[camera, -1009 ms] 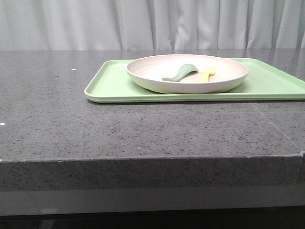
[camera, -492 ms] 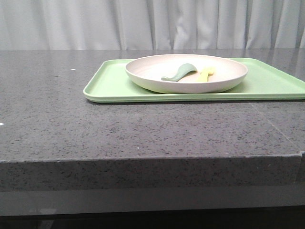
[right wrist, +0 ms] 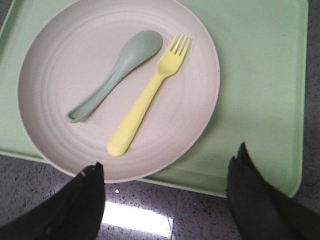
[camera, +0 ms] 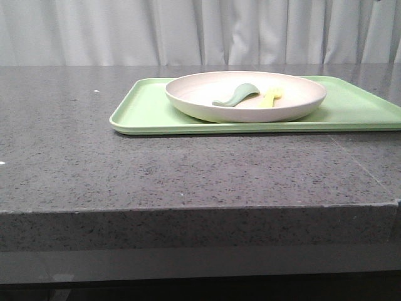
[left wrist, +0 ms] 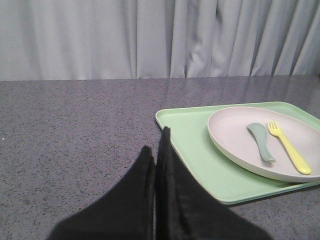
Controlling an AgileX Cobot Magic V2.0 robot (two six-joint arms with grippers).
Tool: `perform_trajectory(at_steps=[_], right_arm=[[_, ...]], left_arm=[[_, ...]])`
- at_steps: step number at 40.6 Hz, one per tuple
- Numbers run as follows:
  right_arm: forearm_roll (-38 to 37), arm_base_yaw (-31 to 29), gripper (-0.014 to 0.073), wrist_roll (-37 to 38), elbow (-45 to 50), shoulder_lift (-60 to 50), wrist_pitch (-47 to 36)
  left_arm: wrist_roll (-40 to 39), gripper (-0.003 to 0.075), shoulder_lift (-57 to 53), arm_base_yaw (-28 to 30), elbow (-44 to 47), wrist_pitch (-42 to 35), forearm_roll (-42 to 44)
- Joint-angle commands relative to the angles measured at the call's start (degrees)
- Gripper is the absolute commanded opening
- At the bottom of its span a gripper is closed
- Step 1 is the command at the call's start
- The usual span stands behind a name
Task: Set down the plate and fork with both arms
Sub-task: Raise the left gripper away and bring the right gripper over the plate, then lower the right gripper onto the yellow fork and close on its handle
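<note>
Cream plate (right wrist: 60, 90); pale yellow fork (right wrist: 150, 95); sage green spoon (right wrist: 117, 72); light green tray (right wrist: 260, 75); speckled grey table (camera: 156, 169).

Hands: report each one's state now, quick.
Left hand: shut, holding nothing.
Right hand: open, holding nothing, above the plate.

Only a tiny bit of the right gripper shows up in the front view, at the top right edge. Left gripper (left wrist: 156, 150) has its two black fingers pressed flat together, no gap between them, holding nothing. Right gripper (right wrist: 167, 177) is spread wide, fingers (right wrist: 87, 192) far apart at either side of its wrist view, nothing between them and not touching anything
</note>
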Motion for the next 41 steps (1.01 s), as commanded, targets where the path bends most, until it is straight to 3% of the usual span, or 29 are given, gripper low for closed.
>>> perform_trajectory(at_steps=[1, 9, 25, 41], right_arm=[[-4.6, 2.1, 0.0528, 7.2, -5.2, 2.7, -0.6], [-6.1, 3.6, 0.0528, 15.3, -12.4, 11.4, 2.2], [-5.5, 3.6, 0.0528, 15.4, -26.1, 24.7, 11.1], [-5.5, 3.3, 0.0528, 16.3, -28.1, 28.9, 13.0]], left_arm=[[-0.5, -0.0018, 0.0, 0.1, -1.6, -4.7, -0.3], [-0.5, -0.0018, 0.0, 0.1, -1.6, -4.7, -0.3], [-0.5, -0.0018, 0.0, 0.1, -1.6, -4.7, -0.3], [-0.5, -0.0018, 0.0, 0.1, -1.6, -4.7, -0.3]])
